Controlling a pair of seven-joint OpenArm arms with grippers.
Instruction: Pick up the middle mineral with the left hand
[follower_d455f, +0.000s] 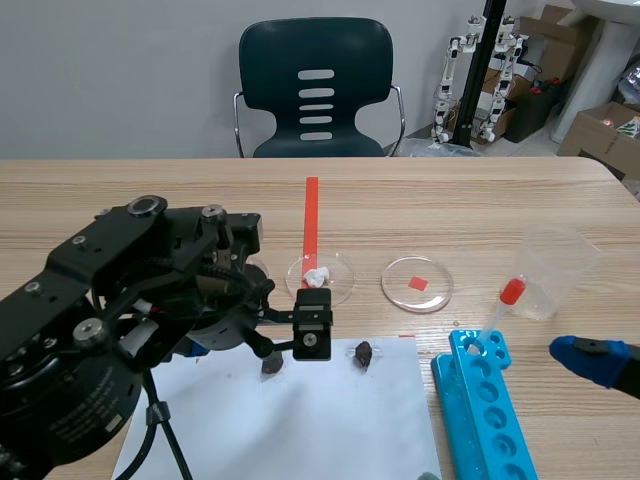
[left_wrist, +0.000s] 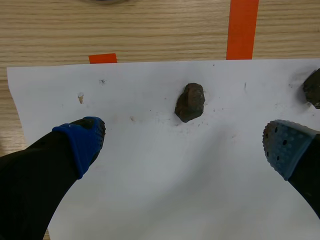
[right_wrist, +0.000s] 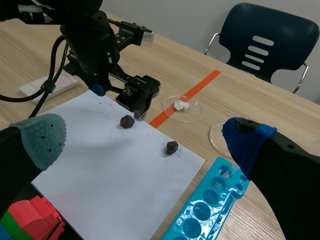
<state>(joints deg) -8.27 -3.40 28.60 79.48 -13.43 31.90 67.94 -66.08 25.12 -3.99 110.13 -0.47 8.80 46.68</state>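
A dark brown mineral (left_wrist: 190, 102) lies on the white paper sheet (left_wrist: 165, 190), just ahead of my left gripper (left_wrist: 185, 142), which hangs open above the paper with its blue pads (left_wrist: 82, 142) wide apart. The same mineral (follower_d455f: 271, 365) shows in the scene view under the left arm's wrist. A second dark mineral (follower_d455f: 363, 353) sits to its right on the sheet (follower_d455f: 300, 430). A white mineral (follower_d455f: 318, 276) rests in a clear dish (follower_d455f: 342, 285). My right gripper (right_wrist: 145, 140) is open and holds nothing, raised at the table's right (follower_d455f: 600, 362).
A second clear dish (follower_d455f: 417, 284) holds a red square. A clear plastic cup (follower_d455f: 553, 270), a red-capped tube (follower_d455f: 505, 300) and a blue tube rack (follower_d455f: 485, 410) stand at the right. Red and green blocks (right_wrist: 35, 217) lie off the paper's near edge. A chair (follower_d455f: 318, 90) stands behind the table.
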